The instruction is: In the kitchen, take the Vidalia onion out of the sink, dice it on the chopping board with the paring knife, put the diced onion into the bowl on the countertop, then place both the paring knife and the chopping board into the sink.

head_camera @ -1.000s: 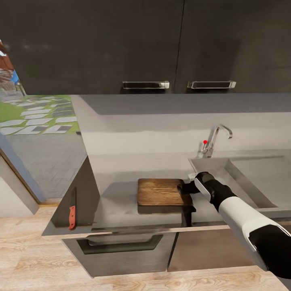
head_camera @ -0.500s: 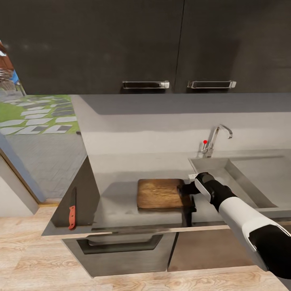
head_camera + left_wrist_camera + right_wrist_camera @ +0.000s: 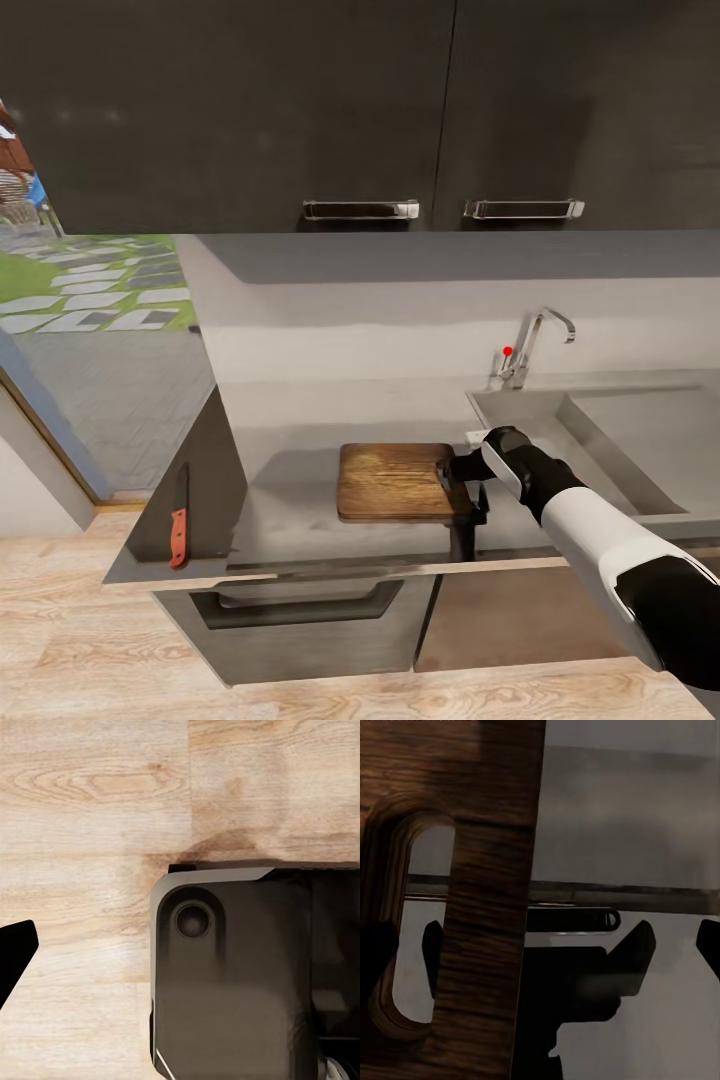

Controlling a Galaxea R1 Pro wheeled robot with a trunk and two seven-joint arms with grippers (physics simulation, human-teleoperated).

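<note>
1. The right gripper [image 3: 462, 478] is open around the board [image 3: 393, 481] at its handle end, by the slot [image 3: 403, 922].
2. The board sits on the countertop [image 3: 300, 520], left of the sink [image 3: 600, 440].
3. The knife [image 3: 179, 520] lies at the countertop's far left edge.
4. I cannot tell whether the left gripper is apart or together.

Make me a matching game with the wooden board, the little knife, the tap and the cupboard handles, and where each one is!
Things:
1. board
2. knife
3. tap
4. cupboard handles

Places:
A. behind the sink, by the wall
B. up high on the dark cupboards
C. at the far left end of the counter, near its front edge
D. in the middle of the counter, with the right tool at its edge

Pairs: 1-D, 2-C, 3-A, 4-B
</note>
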